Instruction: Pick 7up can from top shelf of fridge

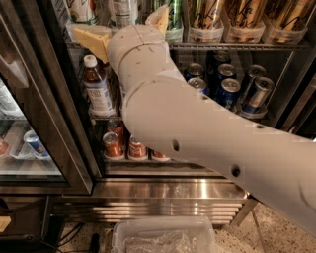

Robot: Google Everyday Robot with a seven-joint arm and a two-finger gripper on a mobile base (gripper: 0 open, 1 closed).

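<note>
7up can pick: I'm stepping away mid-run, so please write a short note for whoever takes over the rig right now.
Gripper: open, up at the top shelf of the fridge, fingers spread in front of the 7up can, not closed on it.
The can stands upright in its tray on that shelf.
Done: gripper is at the shelf.
Left: close on the can and lift it out.
</note>
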